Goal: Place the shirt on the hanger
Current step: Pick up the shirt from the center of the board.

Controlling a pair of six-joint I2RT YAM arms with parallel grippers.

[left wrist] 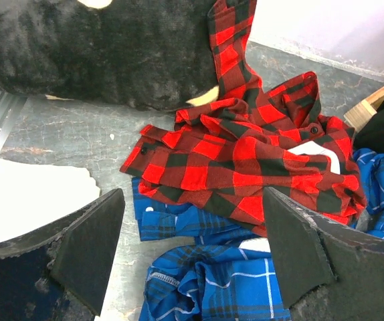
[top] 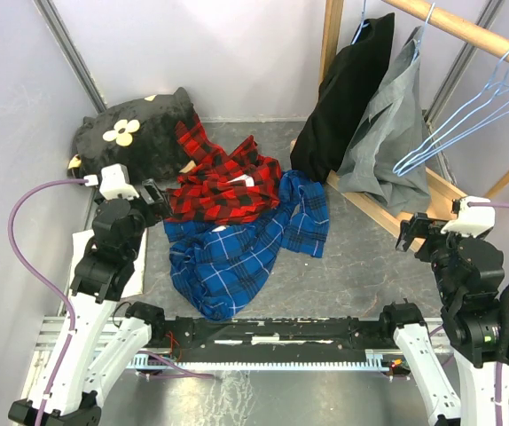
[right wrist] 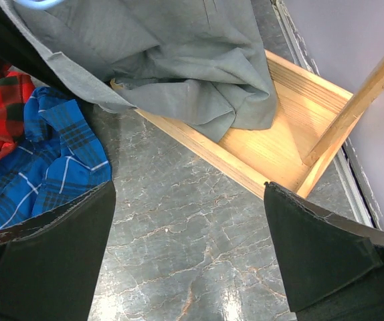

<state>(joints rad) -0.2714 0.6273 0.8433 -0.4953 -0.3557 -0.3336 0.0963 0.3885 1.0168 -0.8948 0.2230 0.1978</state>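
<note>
Near the table's left side, the left gripper (left wrist: 192, 247) hovers just beside the shirt (top: 219, 182), jaws spread wide and empty. The right gripper (right wrist: 188, 247), equally wide and empty, hangs over bare tabletop near the wooden rack base (right wrist: 272, 144). The work appears to be at its opening step, reaching for the garment. The next move likely calls for pinching a collar or shoulder and lifting it clear of the blue shirt (top: 237, 253) it overlaps. The red-and-black plaid lies crumpled mid-table, a white patch showing. Beyond, the hanger (top: 467, 120), one of several alike, dangles bare from the rail (top: 467, 31) at far right.
</note>
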